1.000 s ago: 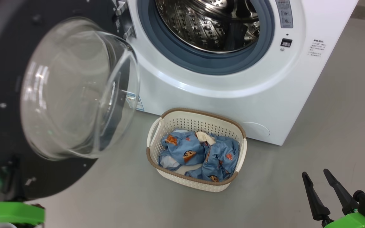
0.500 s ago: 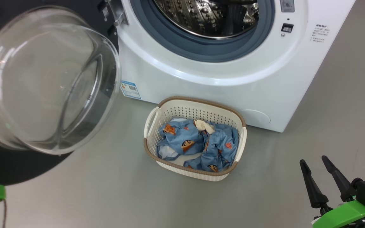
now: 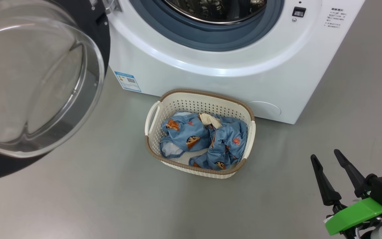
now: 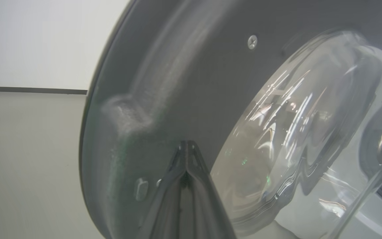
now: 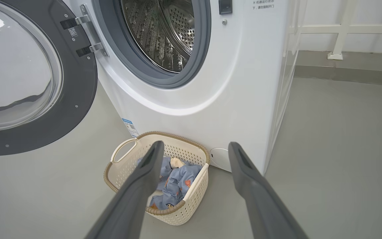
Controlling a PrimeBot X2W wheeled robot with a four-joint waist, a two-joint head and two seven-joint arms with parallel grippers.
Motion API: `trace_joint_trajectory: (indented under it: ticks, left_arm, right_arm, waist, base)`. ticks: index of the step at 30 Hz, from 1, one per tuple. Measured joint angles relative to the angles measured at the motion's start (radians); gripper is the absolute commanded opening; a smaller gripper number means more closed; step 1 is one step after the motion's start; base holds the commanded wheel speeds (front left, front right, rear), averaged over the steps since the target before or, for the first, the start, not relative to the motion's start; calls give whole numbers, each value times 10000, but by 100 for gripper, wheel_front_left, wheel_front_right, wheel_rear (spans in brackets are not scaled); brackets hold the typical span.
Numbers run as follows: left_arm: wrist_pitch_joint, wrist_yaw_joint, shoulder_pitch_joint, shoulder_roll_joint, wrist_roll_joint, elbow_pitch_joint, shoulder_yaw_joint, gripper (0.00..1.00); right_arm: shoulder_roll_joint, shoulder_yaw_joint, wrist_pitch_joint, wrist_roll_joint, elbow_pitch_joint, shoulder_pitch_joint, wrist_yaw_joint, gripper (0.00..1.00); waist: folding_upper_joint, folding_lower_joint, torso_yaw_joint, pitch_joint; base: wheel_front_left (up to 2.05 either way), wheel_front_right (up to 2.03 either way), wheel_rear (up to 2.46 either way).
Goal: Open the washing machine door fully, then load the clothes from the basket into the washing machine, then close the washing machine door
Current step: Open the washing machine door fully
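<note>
Grey floor [image 3: 78,205], indoor. Washing machine door [image 3: 35,79]: left of basket [image 3: 207,94], swung out. Left gripper [image 4: 186,149]: fingers pressed together at the door's dark inner face. Washing machine [image 3: 217,76]: behind basket, drum exposed. Clothes [image 3: 204,142]: heaped inside basket. Right gripper [image 3: 325,154]: right of basket, fingers spread, empty, the nearer arm; clothes lie to its left. Change: door wider than a second ago, blue label [image 3: 127,80] uncovered.

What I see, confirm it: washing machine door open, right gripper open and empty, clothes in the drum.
Wrong on the clothes: the head view shows them in the basket before the washing machine, not in the drum. The door is open, and the right gripper is open and empty.
</note>
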Motion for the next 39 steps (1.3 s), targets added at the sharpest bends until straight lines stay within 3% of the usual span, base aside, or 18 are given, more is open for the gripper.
trace_joint_trajectory:
  ticks: [8,17,26,32,39]
  left_arm:
    - [-10,-2,-768,420,263,1058,280,0]
    - [-8,0,-841,366,56,1080,159,0]
    - [-8,0,1293,-161,-527,-305,-307,0]
    - [-6,0,2764,-888,-541,-1496,-196,22]
    - [-6,2,3994,-1649,-359,-2661,-591,39]
  right_arm:
    - [-109,209,-2,-15,40,-422,0,100]
    - [-88,349,-2,-13,165,-577,0,100]
    - [65,481,-2,36,272,-286,0,100]
    - [155,627,-2,111,305,95,0,100]
    - [157,614,0,378,238,412,0,100]
  waist:
    - [0,0,-205,274]
    - [0,0,-286,138]
    - [0,0,-323,-574]
    - [0,0,-363,-1105]
    - [0,0,-458,-1548]
  base:
    - [0,0,0]
    - [0,0,0]
    - [0,0,0]
    - [0,0,0]
    - [0,0,0]
